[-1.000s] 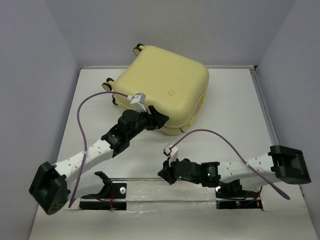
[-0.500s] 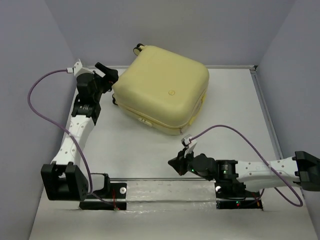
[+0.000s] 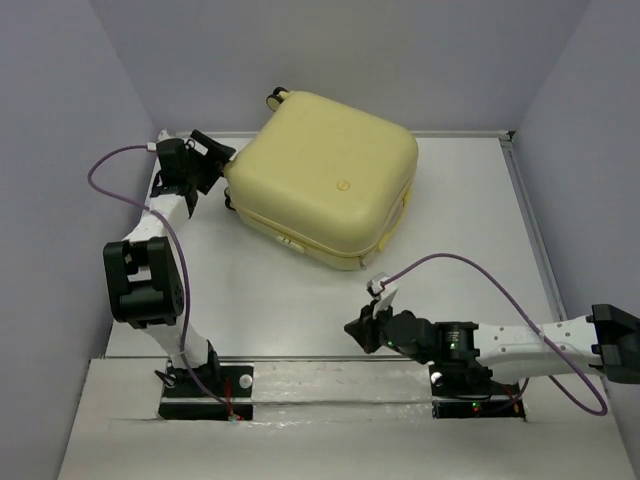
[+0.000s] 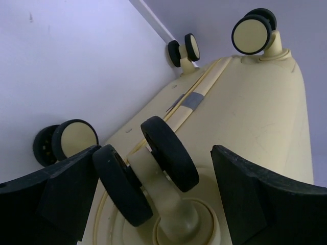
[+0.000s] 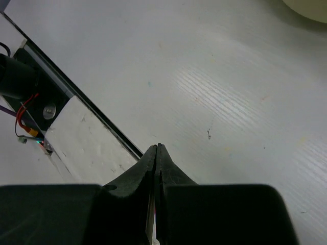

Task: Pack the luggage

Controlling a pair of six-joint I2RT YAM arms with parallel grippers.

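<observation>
Found the luggage [image 3: 325, 175] far back on the table [image 3: 460, 230], wheels [image 4: 251, 33] leftward; left gripper [image 3: 218, 155] astride one wheel [image 4: 168, 153] there, right gripper [image 3: 352, 330] well apart in front.

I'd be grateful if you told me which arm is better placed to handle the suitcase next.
Left, I'd say. The left claw, open, brackets a caster wheel at the luggage wheel end, while the right claw is shut over bare table, apart from it.

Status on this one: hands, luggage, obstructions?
Left hand open around a caster wheel. Right hand shut, empty, low over table. Luggage closed; nothing blocking.
</observation>
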